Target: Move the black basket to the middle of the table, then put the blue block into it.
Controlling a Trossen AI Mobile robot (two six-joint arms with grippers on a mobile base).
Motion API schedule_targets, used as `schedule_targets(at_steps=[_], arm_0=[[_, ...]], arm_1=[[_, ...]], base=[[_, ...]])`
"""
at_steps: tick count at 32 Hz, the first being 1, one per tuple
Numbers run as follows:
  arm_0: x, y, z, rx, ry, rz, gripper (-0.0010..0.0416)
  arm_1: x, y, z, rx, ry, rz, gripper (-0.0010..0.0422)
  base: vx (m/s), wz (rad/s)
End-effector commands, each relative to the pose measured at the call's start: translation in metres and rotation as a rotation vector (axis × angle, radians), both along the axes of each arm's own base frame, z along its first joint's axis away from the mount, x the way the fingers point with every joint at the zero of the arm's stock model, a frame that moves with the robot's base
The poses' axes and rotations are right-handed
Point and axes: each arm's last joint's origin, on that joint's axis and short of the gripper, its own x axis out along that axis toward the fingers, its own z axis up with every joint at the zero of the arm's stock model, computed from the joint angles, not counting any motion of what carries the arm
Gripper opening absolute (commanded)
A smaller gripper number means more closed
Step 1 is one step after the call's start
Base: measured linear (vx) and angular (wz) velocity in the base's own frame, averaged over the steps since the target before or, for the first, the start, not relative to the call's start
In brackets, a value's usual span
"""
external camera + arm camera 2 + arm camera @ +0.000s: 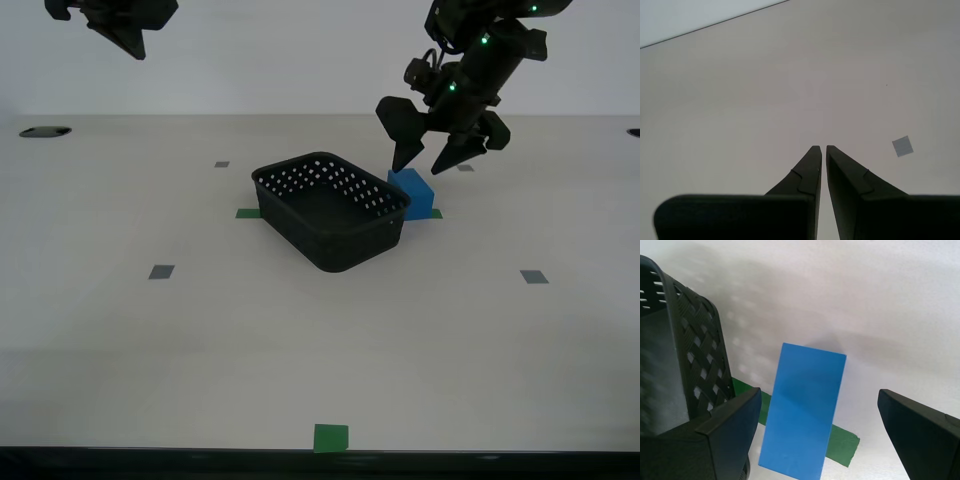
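The black basket (340, 240) stands on the table (300, 340) near its middle, over a green tape strip (247, 213). The blue block (415, 192) lies on the table against the basket's far corner, toward the exterior view's right. My first gripper (422, 168) is open and empty, hovering just above the block. In the first wrist view the block (805, 415) lies between its fingers (730, 430), on the green strip (840, 445), beside the basket wall (685, 340). My second gripper (115, 25) is raised at the exterior view's top left, and its jaws (821, 148) are shut and empty.
Grey tape squares (161, 271) (534, 276) lie on either side of the basket, and a green square (331, 437) sits at the front edge. A dark hole (45, 131) is at the table's far left corner. A grey square (902, 146) lies below my second gripper.
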Motion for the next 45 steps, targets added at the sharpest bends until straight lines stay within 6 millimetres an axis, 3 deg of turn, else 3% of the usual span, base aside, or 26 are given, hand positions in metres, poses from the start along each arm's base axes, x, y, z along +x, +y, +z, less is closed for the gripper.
schedule_targets(at_steps=[1, 9, 15, 19, 22, 24, 25, 26, 27, 28, 30, 34, 38, 40, 43, 45], arm_0=[[0.000, 0.000, 0.000, -0.003, 0.000, -0.001, 0.0326], [-0.002, 0.005, 0.000, 0.009, 0.008, -0.010, 0.0322], [-0.001, 0.007, -0.016, -0.001, 0.053, -0.023, 0.0334], [-0.003, 0.009, -0.043, -0.030, 0.138, -0.034, 0.0310], [-0.004, 0.008, -0.046, -0.032, 0.155, -0.045, 0.0287], [-0.004, 0.009, -0.045, -0.031, 0.159, -0.051, 0.0242], [-0.003, 0.010, -0.043, -0.030, 0.168, -0.063, 0.0202], [-0.001, 0.010, -0.040, -0.030, 0.176, -0.071, 0.0094], [-0.001, 0.011, -0.038, -0.030, 0.176, -0.072, 0.0066], [0.001, 0.011, -0.034, -0.038, 0.189, -0.069, -0.0007], [0.003, 0.012, -0.027, -0.039, 0.208, -0.066, 0.0006], [0.004, 0.015, 0.013, 0.021, 0.164, -0.046, -0.0001], [-0.009, 0.021, 0.050, 0.128, 0.151, 0.018, -0.0001], [-0.012, 0.026, 0.054, 0.149, 0.152, 0.040, -0.0001], [-0.039, 0.071, 0.059, 0.209, 0.174, 0.210, 0.0000], [-0.048, 0.085, 0.059, 0.200, 0.156, 0.282, 0.0000]], arm_1=[[0.000, -0.001, 0.001, -0.031, -0.002, -0.023, 0.0011], [0.000, -0.002, 0.001, -0.047, -0.008, -0.033, 0.0011], [0.001, -0.002, 0.001, -0.048, -0.012, -0.034, 0.0011], [0.001, -0.002, 0.001, -0.048, -0.011, -0.034, 0.0011], [0.001, -0.002, 0.001, -0.048, -0.012, -0.034, 0.0011], [0.001, -0.002, 0.001, -0.048, -0.012, -0.033, 0.0011], [0.001, -0.002, 0.001, -0.048, -0.013, -0.034, 0.0011], [0.001, -0.002, 0.001, -0.048, -0.013, -0.034, 0.0011], [0.001, -0.002, 0.001, -0.048, -0.013, -0.034, 0.0011], [0.001, -0.002, 0.001, -0.048, -0.013, -0.034, 0.0011], [0.001, -0.002, 0.001, -0.048, -0.013, -0.034, 0.0011], [0.001, -0.001, 0.001, -0.048, -0.013, -0.033, 0.0011], [0.001, -0.002, 0.002, -0.048, -0.021, -0.034, 0.0011], [0.002, -0.002, 0.002, -0.048, -0.023, -0.034, 0.0011], [0.002, -0.002, 0.002, -0.048, -0.027, -0.034, 0.0011], [0.002, -0.002, 0.002, -0.048, -0.028, -0.034, 0.0011]], base=[[0.000, 0.000], [0.000, 0.000], [0.000, 0.000], [0.000, 0.000], [0.000, 0.000], [0.000, 0.000], [0.000, 0.000], [0.000, 0.000], [0.000, 0.000], [0.000, 0.000], [0.000, 0.000], [0.000, 0.000], [0.000, 0.000], [0.000, 0.000], [0.000, 0.000], [0.000, 0.000]])
